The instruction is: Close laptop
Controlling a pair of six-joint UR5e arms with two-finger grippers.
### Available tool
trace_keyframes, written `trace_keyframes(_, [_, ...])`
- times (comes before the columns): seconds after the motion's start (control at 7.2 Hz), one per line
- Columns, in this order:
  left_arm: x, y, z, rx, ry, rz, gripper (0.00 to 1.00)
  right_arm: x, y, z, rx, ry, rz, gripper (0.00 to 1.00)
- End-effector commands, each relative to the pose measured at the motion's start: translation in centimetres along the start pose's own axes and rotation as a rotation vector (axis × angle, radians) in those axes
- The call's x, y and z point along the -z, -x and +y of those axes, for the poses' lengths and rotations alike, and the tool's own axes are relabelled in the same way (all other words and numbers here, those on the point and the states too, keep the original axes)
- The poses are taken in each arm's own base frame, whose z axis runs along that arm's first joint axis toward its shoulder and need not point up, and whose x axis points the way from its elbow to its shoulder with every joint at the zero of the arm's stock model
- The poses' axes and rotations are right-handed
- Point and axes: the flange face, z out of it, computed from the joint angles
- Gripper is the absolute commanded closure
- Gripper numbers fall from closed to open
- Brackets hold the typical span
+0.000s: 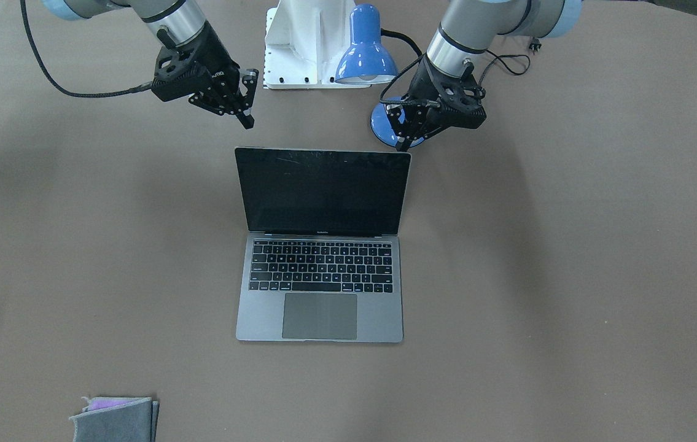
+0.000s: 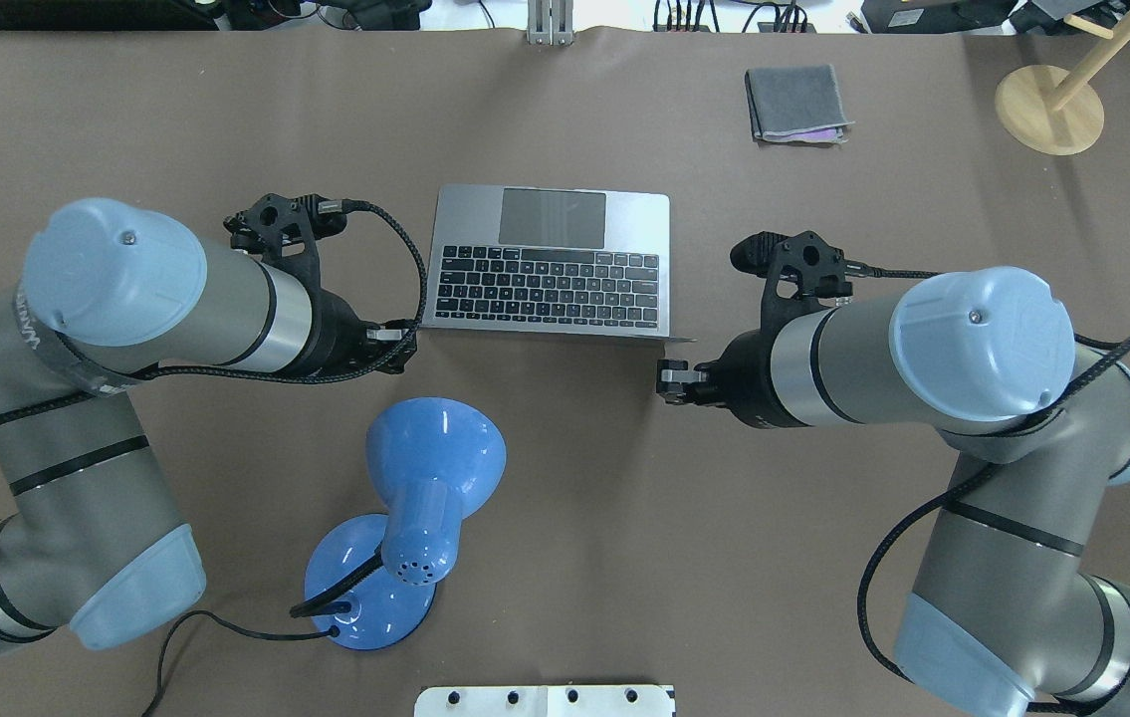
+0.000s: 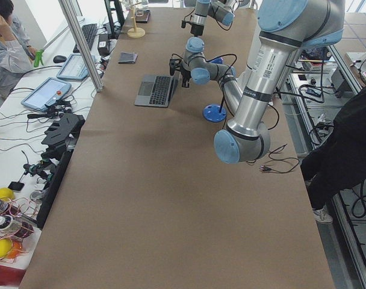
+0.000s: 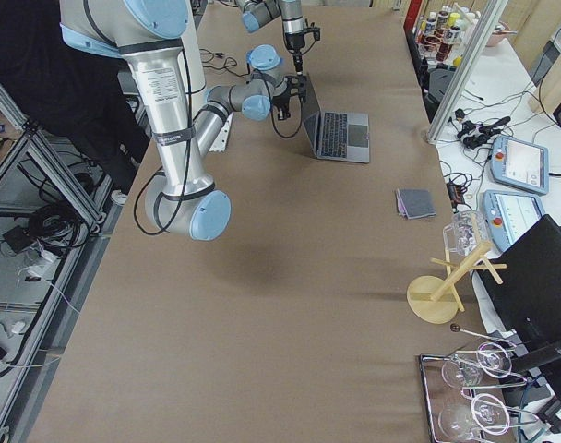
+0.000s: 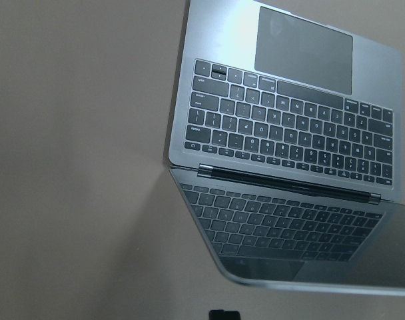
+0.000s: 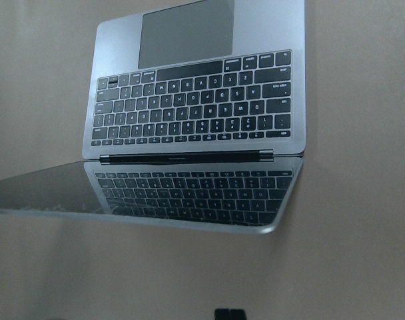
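Observation:
The space-grey laptop lies open in the middle of the table, its black screen upright and facing away from me. It also shows in the overhead view and in both wrist views. My left gripper looks shut and empty, and hangs just behind the lid's top corner on my left. I cannot tell whether it touches the lid. My right gripper looks shut and empty, a little behind and above the lid's other corner.
A blue desk lamp stands behind the laptop, close to my left arm, with its cord trailing on the table. A folded grey cloth lies at the far side. A wooden stand is at the far right.

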Motion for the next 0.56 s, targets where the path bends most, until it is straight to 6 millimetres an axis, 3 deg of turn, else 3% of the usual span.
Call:
trace_keyframes(0.0, [0.2,-1.0,-0.5,-0.015,-0.034,0.011,1.00,-0.9,0.6,-1.1,-0.003,-0.051,0.014,1.00])
trace_keyframes(0.14, [0.1,-2.1,-1.0,-0.022,-0.061,0.023,1.00,-0.8,0.9,-1.5,-0.003,-0.067,0.011,1.00])
trace_keyframes(0.42, [-1.2,-2.1,-3.0,-0.033,-0.174,0.072,1.00,-0.1,1.1,-3.0,-0.013,-0.094,0.006,1.00])
